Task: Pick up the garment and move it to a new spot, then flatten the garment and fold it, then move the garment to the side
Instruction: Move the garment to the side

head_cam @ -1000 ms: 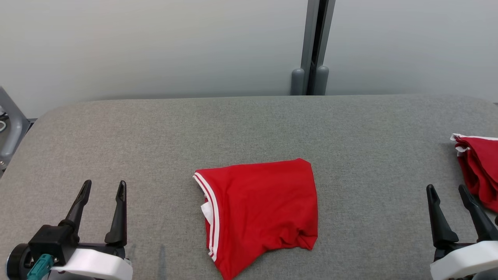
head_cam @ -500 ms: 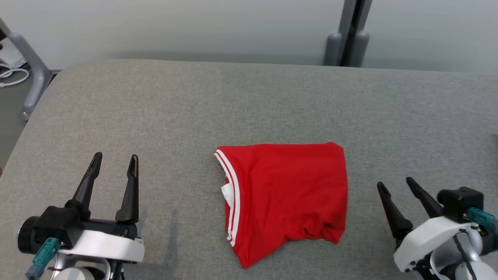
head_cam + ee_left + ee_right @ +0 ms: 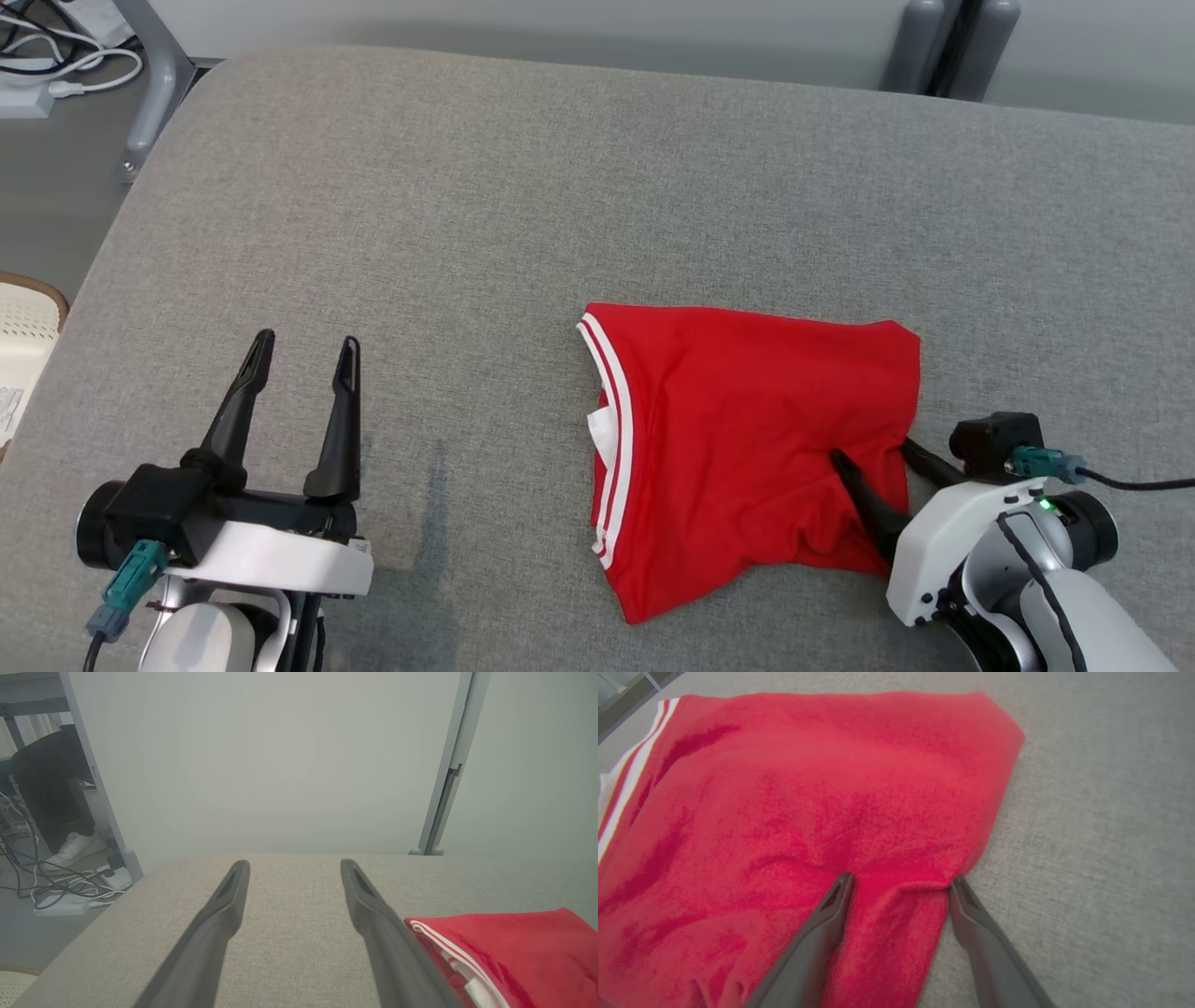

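The garment (image 3: 738,439) is a folded red shirt with white stripes along its left edge, lying on the grey padded table (image 3: 523,205). My right gripper (image 3: 873,453) stands open at the shirt's lower right corner, one finger pressing on the cloth and the other at its right edge. In the right wrist view the red cloth (image 3: 808,812) bunches between the open fingers (image 3: 896,882). My left gripper (image 3: 303,341) is open over bare table, well left of the shirt. The left wrist view shows that gripper (image 3: 292,863) open, with the shirt's striped edge (image 3: 504,947) at its right.
A metal table leg (image 3: 154,84) and white cables (image 3: 65,65) lie on the floor at the upper left. A pale basket (image 3: 23,345) sits by the table's left edge. A grey post (image 3: 948,42) stands behind the table. A person's shoe (image 3: 74,847) shows beyond a partition.
The head camera has tilted down and swung left. My right gripper has moved leftward onto the shirt's lower right corner, still open. The left gripper holds its place.
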Tool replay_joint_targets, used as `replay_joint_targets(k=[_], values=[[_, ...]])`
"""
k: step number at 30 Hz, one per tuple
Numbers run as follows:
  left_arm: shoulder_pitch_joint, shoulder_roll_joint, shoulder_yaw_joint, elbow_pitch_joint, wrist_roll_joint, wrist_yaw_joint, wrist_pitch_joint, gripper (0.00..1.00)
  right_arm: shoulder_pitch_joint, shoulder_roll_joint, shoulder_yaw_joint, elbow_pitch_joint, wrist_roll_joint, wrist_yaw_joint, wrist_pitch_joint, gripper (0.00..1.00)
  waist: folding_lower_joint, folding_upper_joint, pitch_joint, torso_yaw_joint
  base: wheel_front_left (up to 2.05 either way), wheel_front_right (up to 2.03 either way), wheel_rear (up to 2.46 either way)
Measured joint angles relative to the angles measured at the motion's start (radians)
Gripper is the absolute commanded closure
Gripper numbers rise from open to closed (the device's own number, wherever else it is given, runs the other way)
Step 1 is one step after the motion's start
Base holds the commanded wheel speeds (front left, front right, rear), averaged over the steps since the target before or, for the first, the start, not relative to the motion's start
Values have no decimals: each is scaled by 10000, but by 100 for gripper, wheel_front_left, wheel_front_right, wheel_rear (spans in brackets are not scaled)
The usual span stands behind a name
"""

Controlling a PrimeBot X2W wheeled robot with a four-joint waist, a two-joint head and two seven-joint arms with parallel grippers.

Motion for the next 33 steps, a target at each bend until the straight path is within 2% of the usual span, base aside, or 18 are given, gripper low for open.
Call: replay_joint_targets(k=[1,2,3,9,16,24,25,33], values=[[-4,6,13,19,-4,0,-33,0,-79,-12,19,50,96,2,13,8,0,0,34,7,0,0,0],[-25,13,27,40,-15,0,-52,0,-135,-21,25,82,171,2,46,60,0,0,61,2,0,0,0],[-54,19,44,81,-17,0,-84,0,-173,-58,44,86,199,2,86,100,0,0,71,-15,0,0,0],[-140,96,146,111,-40,54,-186,0,-207,-234,84,-380,228,8,121,100,0,0,86,-310,0,0,0],[-136,318,322,-163,-42,134,-209,0,91,-786,-224,-1946,-445,4,441,100,0,0,116,-1159,0,0,0],[-143,631,476,-805,-38,263,27,0,843,-1227,-838,-3557,-1072,4,976,100,0,0,258,-2680,0,0,0],[-132,761,548,-1018,-29,284,161,0,931,-1287,-934,-3791,-1103,4,1051,100,0,0,312,-3118,0,0,0],[-242,1024,535,-1662,31,316,541,0,792,-1279,-1223,-4103,-1187,4,1009,100,0,0,690,-4687,0,0,0]])
